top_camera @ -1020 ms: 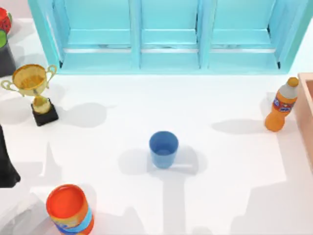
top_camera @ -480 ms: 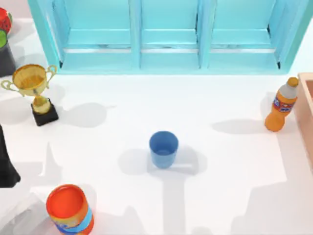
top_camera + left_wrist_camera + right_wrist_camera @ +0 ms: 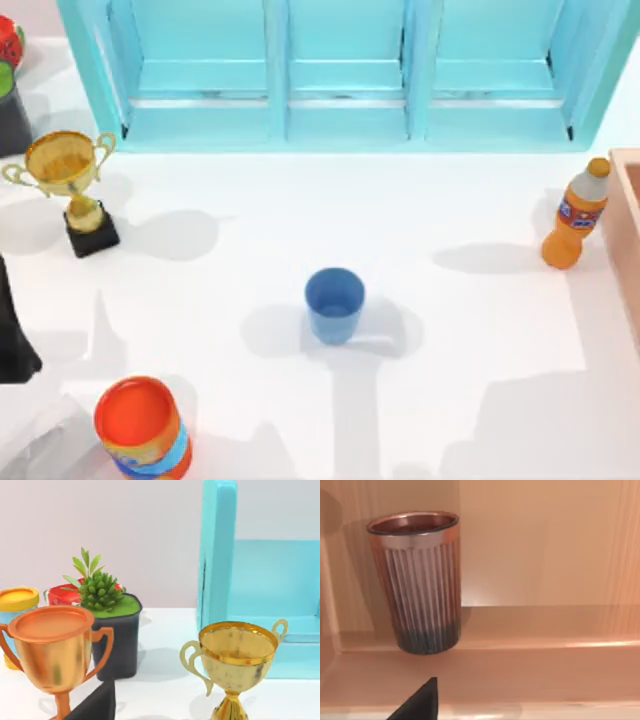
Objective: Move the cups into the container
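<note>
A plain light blue cup point(image 3: 335, 303) stands upright near the middle of the table, with no gripper near it. The ribbed dark brown cup point(image 3: 417, 582) stands upright inside the peach-tan container point(image 3: 545, 545), close to one of its corners. A dark part of my right gripper point(image 3: 420, 701) shows in front of that cup, apart from it. In the top view the container point(image 3: 628, 225) is cut off by the right edge. My left arm point(image 3: 12, 340) sits parked at the table's left edge, and a dark part of its gripper point(image 3: 97, 705) faces the trophies.
A gold trophy point(image 3: 68, 185) stands at the left and an orange-red canister point(image 3: 140, 425) at the front left. An orange bottle point(image 3: 575, 215) is just left of the container. A blue cabinet point(image 3: 345, 70) spans the back. A potted plant point(image 3: 107, 620) and a bronze trophy point(image 3: 52, 650) are at the far left.
The shadow on the table's front right has spread a little to the left. The blue cup and the other objects have not moved.
</note>
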